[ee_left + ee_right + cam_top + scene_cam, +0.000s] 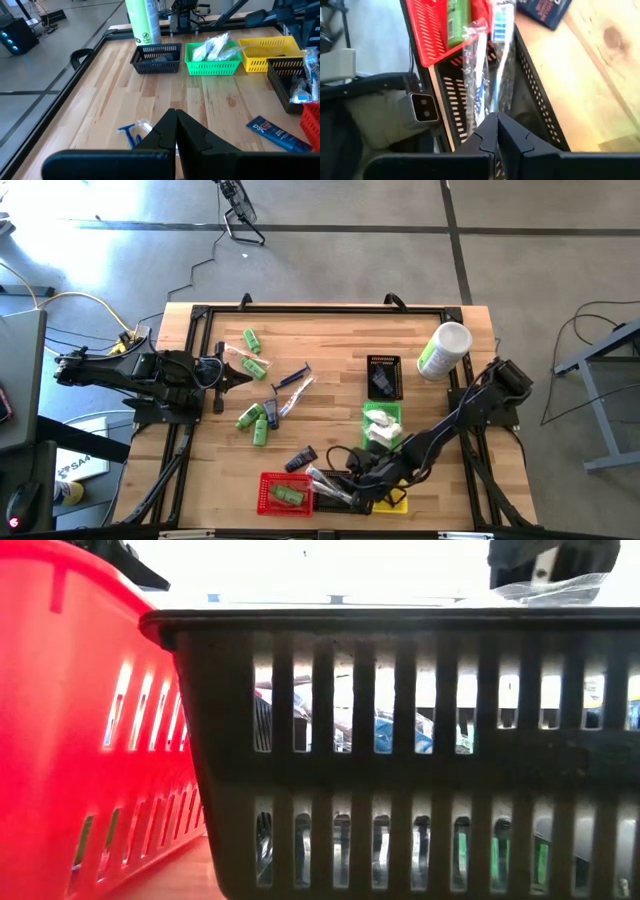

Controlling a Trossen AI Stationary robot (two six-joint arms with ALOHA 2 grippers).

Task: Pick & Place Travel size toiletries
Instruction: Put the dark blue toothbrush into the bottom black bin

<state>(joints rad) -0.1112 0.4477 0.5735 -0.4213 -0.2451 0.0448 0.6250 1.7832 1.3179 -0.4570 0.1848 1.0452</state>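
Toothbrush going into the black basket (530,100)
Right tool (496,131) is pinching a clear-wrapped toothbrush (502,30); lower squarely inside before releasing.

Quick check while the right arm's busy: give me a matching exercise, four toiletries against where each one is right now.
Things:
1. white packets
2. wrapped toothbrush
3. navy tube beside the red basket
4. green bottle nearest the front edge

Places:
A. red basket
B. right gripper
C. green basket
D. bare table

Pairs: 1-C, 2-B, 3-D, 4-A
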